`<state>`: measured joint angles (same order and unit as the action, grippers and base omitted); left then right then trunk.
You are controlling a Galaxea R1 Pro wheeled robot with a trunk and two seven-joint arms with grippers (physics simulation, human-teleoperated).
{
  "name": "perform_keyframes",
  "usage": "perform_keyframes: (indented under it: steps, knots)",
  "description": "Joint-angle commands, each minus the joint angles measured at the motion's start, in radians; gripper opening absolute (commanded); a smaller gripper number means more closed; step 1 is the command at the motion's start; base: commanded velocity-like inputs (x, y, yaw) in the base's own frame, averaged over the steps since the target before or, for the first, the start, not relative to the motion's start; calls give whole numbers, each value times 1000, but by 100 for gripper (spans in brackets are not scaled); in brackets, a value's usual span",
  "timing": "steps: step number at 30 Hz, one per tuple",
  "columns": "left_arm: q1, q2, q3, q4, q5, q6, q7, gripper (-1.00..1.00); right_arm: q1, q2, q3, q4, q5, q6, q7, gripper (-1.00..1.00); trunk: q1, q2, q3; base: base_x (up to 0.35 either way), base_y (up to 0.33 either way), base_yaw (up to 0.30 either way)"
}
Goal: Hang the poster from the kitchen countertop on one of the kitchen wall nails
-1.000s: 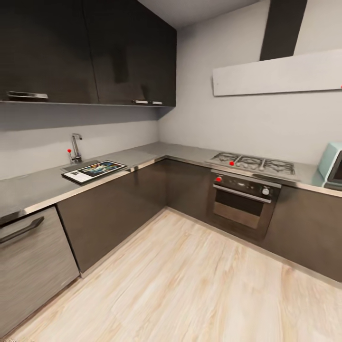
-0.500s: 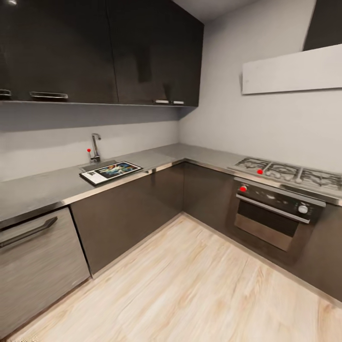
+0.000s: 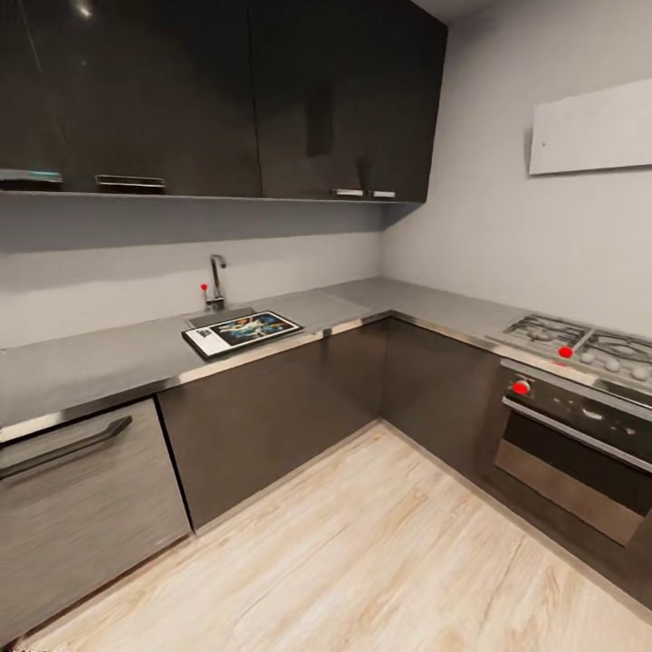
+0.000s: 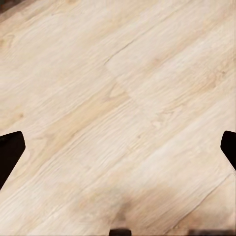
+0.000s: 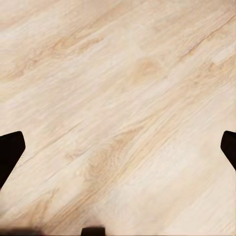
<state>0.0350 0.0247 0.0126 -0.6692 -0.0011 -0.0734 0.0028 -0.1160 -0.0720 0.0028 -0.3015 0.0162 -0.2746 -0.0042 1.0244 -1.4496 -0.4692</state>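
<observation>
The poster (image 3: 243, 331) lies flat on the kitchen countertop (image 3: 100, 362), just in front of the steel sink (image 3: 220, 316) and tap (image 3: 217, 281). Its black frame, dark blue scene and white strip are visible, and one corner reaches the worktop's front edge. Over the pale wood floor, my left gripper (image 4: 119, 150) is open, with only its dark fingertips (image 4: 10, 153) at the picture's sides. My right gripper (image 5: 118, 150) is open the same way over the floor, with nothing between its fingertips (image 5: 10, 150).
Dark wall cabinets (image 3: 226, 100) hang above the worktop. A dishwasher front (image 3: 81, 507) is at the left, and an oven (image 3: 580, 453) with a gas hob (image 3: 580, 340) stands at the right. A pale hood panel (image 3: 593, 127) is on the right wall. Wood floor (image 3: 362, 552) lies between.
The whole picture has shifted right, so the camera has turned left: poster and sink sit nearer the centre, and the hob has slid toward the right edge. Nothing on the counter moved.
</observation>
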Motion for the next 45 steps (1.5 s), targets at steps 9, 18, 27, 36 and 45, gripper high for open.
perform_keyframes:
  steps: [9, 18, 27, 36, 45]
  knots:
    - [0, 0, 0, -1, 0, -2, 0, 100, -1, 0, 0, 1, 2, -3, 0, 100, 1, 0, -1, 307, -162, 293]
    - [0, 0, 1, -1, 0, -2, 0, 100, -1, 0, 0, 1, 2, -3, 0, 100, 1, 0, -1, 278, -214, 293]
    - [0, 0, 1, -1, 0, -2, 0, 100, -1, 0, 0, 1, 2, -3, 0, 100, 1, 0, -1, 252, -247, 293]
    - [0, 0, 1, -1, 0, -2, 0, 100, -1, 0, 1, 1, 2, -3, 0, 100, 1, 0, -1, 240, -257, 285]
    - [0, 0, 1, -1, 0, -1, 0, 100, -1, -2, 2, 2, 3, -2, 1, 100, 1, 0, -1, 233, -262, 80]
